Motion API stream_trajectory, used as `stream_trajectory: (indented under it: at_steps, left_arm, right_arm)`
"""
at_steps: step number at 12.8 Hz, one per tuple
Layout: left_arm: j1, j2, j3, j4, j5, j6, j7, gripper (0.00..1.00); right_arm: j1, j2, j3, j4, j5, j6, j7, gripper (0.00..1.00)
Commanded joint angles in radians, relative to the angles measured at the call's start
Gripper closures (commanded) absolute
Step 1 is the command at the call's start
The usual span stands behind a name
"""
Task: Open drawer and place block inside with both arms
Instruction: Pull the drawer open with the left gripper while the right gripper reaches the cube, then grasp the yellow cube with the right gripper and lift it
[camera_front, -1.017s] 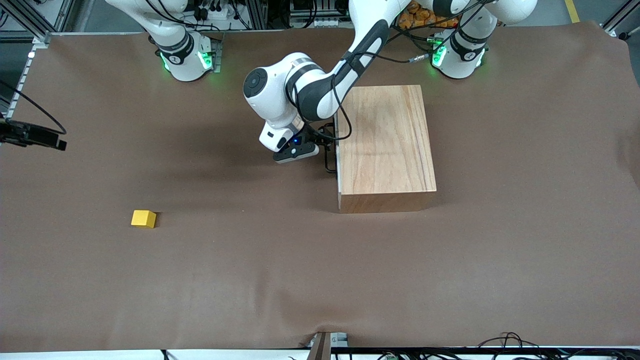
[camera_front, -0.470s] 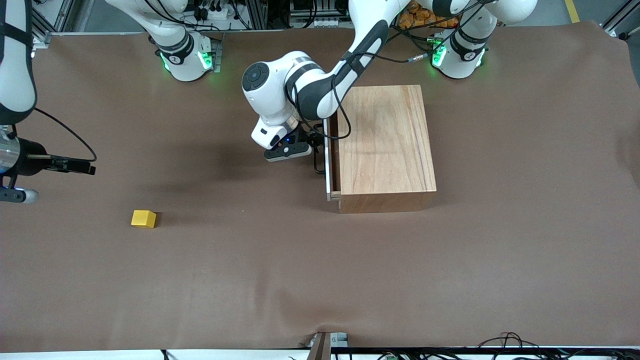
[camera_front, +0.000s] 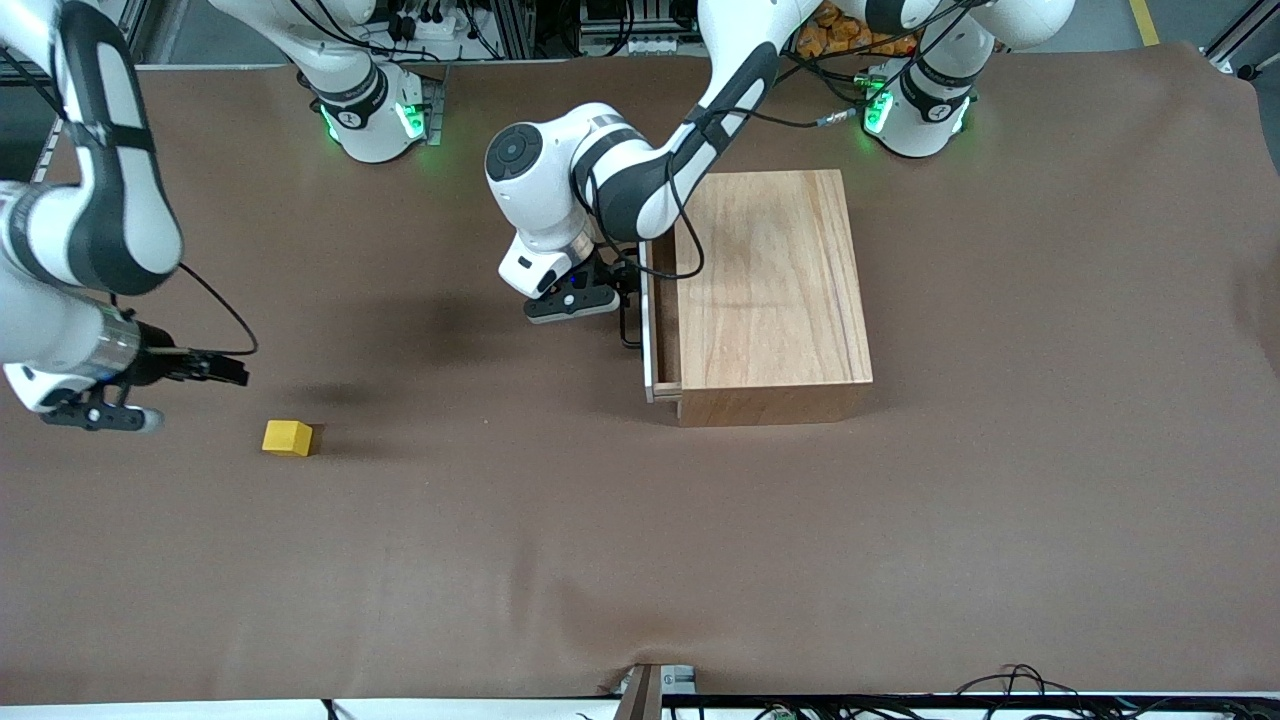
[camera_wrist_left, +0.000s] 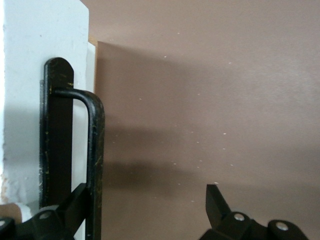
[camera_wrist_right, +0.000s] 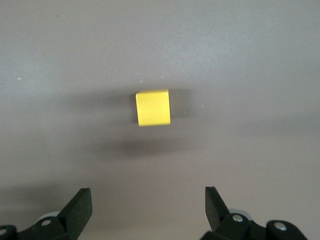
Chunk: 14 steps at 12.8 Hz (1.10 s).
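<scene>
The drawer (camera_front: 662, 330) stands a little way out of the light-wood box (camera_front: 770, 290), its white front panel (camera_wrist_left: 30, 75) facing the right arm's end of the table. My left gripper (camera_front: 620, 297) is open at the black handle (camera_wrist_left: 95, 145). One finger (camera_wrist_left: 77, 205) is hooked between the bar and the panel, the other finger (camera_wrist_left: 215, 200) stands free over the mat. The yellow block (camera_front: 287, 437) lies on the brown mat toward the right arm's end. My right gripper (camera_front: 232, 374) hovers open beside the block (camera_wrist_right: 153, 107), with nothing between its fingers.
A brown mat (camera_front: 640, 540) covers the whole table, with a few wrinkles near the front edge. Both arms' green-lit bases (camera_front: 370, 115) (camera_front: 915, 105) stand at the back edge. Cables lie along the table's front edge (camera_front: 1010, 685).
The drawer has slid out of the box, pulled by my left gripper. My right arm has swung in over the table toward the block.
</scene>
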Motion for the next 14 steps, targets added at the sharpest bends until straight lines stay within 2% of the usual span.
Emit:
stream_trajectory:
  at_steps: [1, 4, 8, 14]
  left_arm:
    - [0.002, 0.022, -0.004, 0.03, -0.037, 0.049, 0.012, 0.0]
    - [0.002, 0.022, -0.005, 0.03, -0.038, 0.063, 0.01, 0.0]
    - [0.002, 0.022, -0.005, 0.03, -0.067, 0.084, 0.01, 0.0]
    - [0.002, 0.022, -0.005, 0.03, -0.124, 0.139, 0.01, 0.0]
  right_arm:
    - [0.007, 0.084, -0.002, 0.011, -0.017, 0.096, 0.008, 0.0]
    - [0.032, 0.172, -0.005, 0.011, -0.032, 0.199, 0.103, 0.0]
    - [0.018, 0.259, -0.005, -0.001, -0.034, 0.355, 0.103, 0.0]
    - [0.015, 0.298, -0.003, -0.039, -0.034, 0.456, 0.08, 0.0]
